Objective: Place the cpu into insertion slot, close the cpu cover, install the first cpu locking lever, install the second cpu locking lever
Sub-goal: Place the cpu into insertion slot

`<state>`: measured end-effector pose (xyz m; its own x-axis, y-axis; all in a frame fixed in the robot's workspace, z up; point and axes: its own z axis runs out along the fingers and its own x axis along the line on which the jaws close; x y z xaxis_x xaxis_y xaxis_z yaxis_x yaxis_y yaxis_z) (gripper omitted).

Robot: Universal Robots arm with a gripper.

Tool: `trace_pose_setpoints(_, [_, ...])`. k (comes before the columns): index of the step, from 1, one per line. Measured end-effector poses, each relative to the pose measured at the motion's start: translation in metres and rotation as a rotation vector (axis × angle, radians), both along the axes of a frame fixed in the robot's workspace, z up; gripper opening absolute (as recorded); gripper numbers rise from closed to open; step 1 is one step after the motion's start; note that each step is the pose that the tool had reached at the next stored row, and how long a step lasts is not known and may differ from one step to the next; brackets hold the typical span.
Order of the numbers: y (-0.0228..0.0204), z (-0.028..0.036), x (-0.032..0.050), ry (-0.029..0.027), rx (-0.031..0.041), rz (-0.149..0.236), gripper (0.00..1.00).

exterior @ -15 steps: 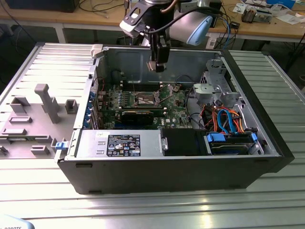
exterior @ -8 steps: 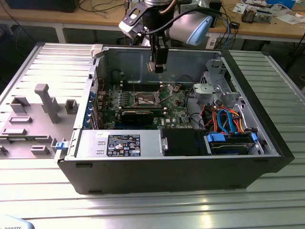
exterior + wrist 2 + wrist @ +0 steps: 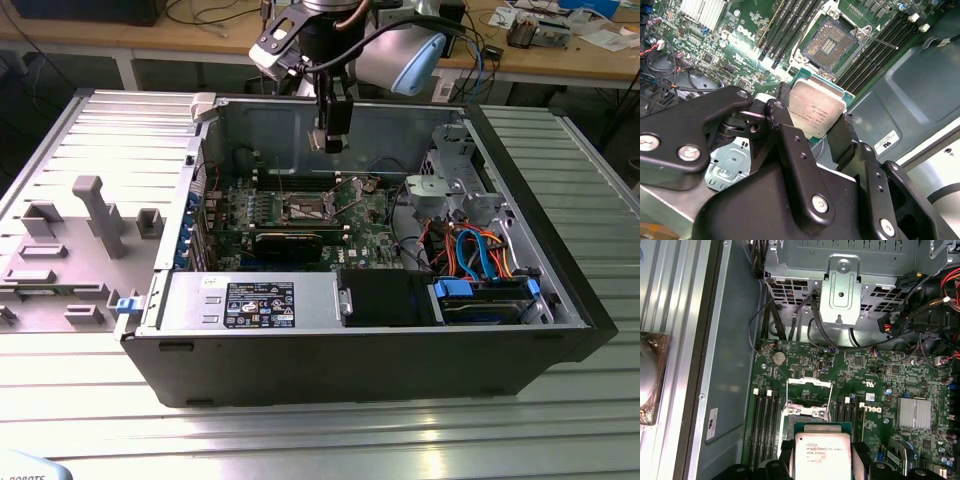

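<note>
In the exterior view the claw (image 3: 330, 140) hangs well above the slot (image 3: 305, 208), inside the open case (image 3: 350, 365) that lies on the ribbed surface (image 3: 300, 440). The slot sits in the green board (image 3: 370, 232), below the claw and a little toward the exterior view's left.

In the second wrist view the claw (image 3: 812, 119) is closed partway on the cpu (image 3: 817, 112). One black finger (image 3: 785, 135) presses on each of two opposite edges, and the silver top faces the camera. The slot (image 3: 830, 42) lies beyond the cpu and clearly apart from it. Its field of contacts is bare, so nothing covers it. A thin lever (image 3: 880, 42) sticks out from one side of the slot.

In the first wrist view the cpu (image 3: 822, 452) is pinched in the claw (image 3: 822, 462), and its edges run nearly parallel to those of the slot (image 3: 807, 400). The picture shows it overlapping the slot's nearer edge, but how far it is off centre over the slot cannot be told. Long black memory slots (image 3: 765, 415) flank the slot on both sides.

I judge the step in hand to be seating the cpu, which is not yet in. To do it well:
- Keep the cpu level and square to the slot.
- Centre it fully over the slot before descending.
- Match its marked corner to the slot's.
- Lower it straight, with no sideways slide across the contacts.
- Let the cpu settle under its own weight rather than pressing it.
- Open the claw only once the cpu lies flat within the slot's rim.
</note>
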<state>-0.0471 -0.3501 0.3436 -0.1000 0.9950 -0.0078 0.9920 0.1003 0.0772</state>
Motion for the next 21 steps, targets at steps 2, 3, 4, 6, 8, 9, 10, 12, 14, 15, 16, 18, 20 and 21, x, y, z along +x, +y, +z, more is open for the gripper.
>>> trace_pose_setpoints(2, [0.0,0.0,0.0,0.0,-0.0001,0.0,0.54])
trace_pose_setpoints(3, [0.0,-0.0001,0.0,0.0,-0.0001,0.0,0.54])
trace_pose_setpoints(4, [0.0,-0.0003,0.0,0.0,0.0,-0.001,0.54])
trace_pose_setpoints(6, [0.0001,-0.0009,0.0,-0.0001,0.0001,-0.002,0.54])
trace_pose_setpoints(8, [0.0,-0.0015,-0.0009,0.0,0.0,-0.008,0.54])
trace_pose_setpoints(9, [0.0,-0.0018,-0.001,0.0,-0.0003,-0.011,0.54])
trace_pose_setpoints(10, [0.0,-0.0022,-0.001,0.0,-0.0006,-0.013,0.54])
trace_pose_setpoints(12, [0.0,-0.0028,-0.001,0.0,-0.0012,-0.017,0.54])
trace_pose_setpoints(14, [0.0,-0.0033,-0.0014,0.0,-0.0011,-0.02,0.54])
trace_pose_setpoints(15, [0.0,-0.0037,-0.0019,0.0,-0.0011,-0.024,0.54])
trace_pose_setpoints(16, [0.0,-0.0041,-0.002,0.0,-0.0012,-0.026,0.54])
trace_pose_setpoints(18, [0.0,-0.0044,-0.0023,0.0,-0.0012,-0.029,0.54])
trace_pose_setpoints(20, [0.0,-0.005,-0.0024,0.0,-0.0013,-0.031,0.54])
trace_pose_setpoints(21, [0.0,-0.0052,-0.0024,0.0,-0.0012,-0.032,0.54])
